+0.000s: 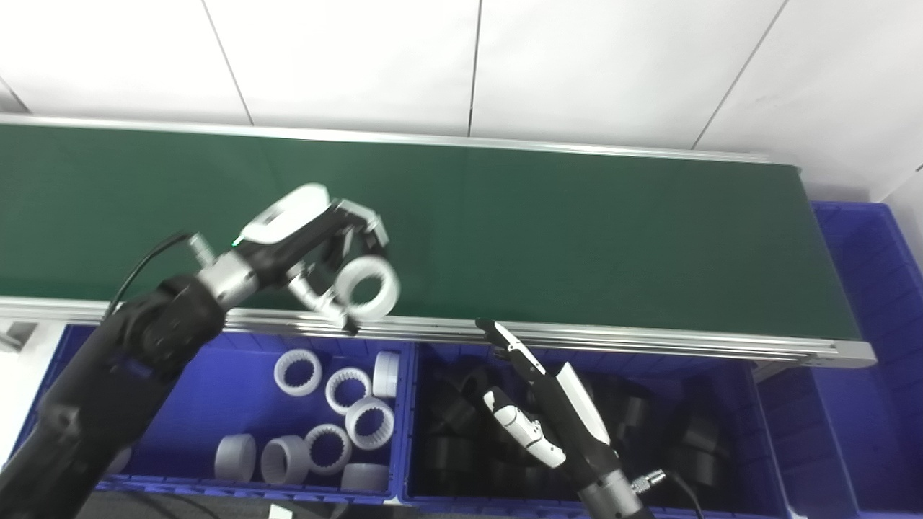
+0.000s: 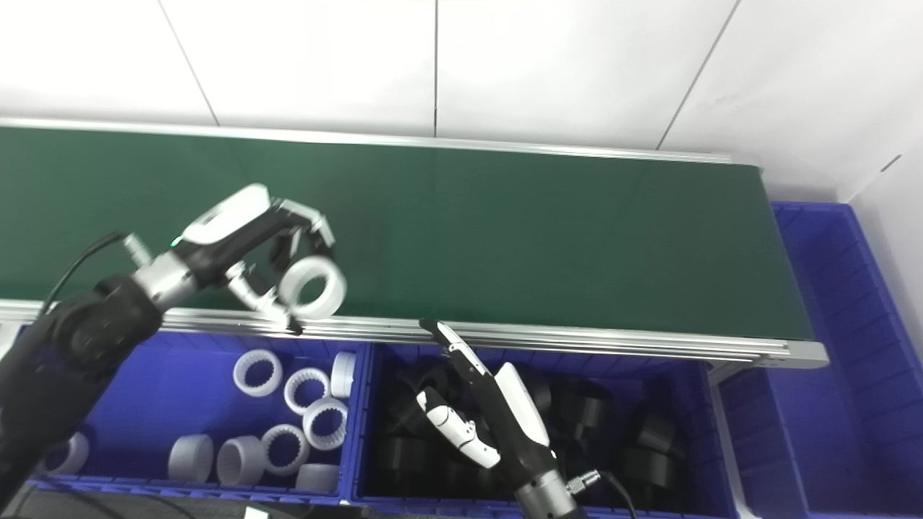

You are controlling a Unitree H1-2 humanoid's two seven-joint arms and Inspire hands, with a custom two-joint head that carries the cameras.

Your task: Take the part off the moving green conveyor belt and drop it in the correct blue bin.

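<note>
My left hand point(image 1: 317, 245) is shut on a white ring part point(image 1: 368, 288), holding it above the near edge of the green conveyor belt point(image 1: 577, 231). It also shows in the right eye view point(image 2: 313, 287). Just below it is the left blue bin point(image 1: 180, 375), which holds several white ring parts point(image 1: 339, 411). My right hand point(image 1: 541, 411) is open and empty, fingers straight, hovering over the middle blue bin point(image 1: 728, 375), which holds several black parts point(image 1: 447, 432).
The belt's metal front rail point(image 1: 613, 339) runs between the belt and the bins. A third blue bin point(image 1: 880, 360) stands at the right end of the belt. A white wall is behind.
</note>
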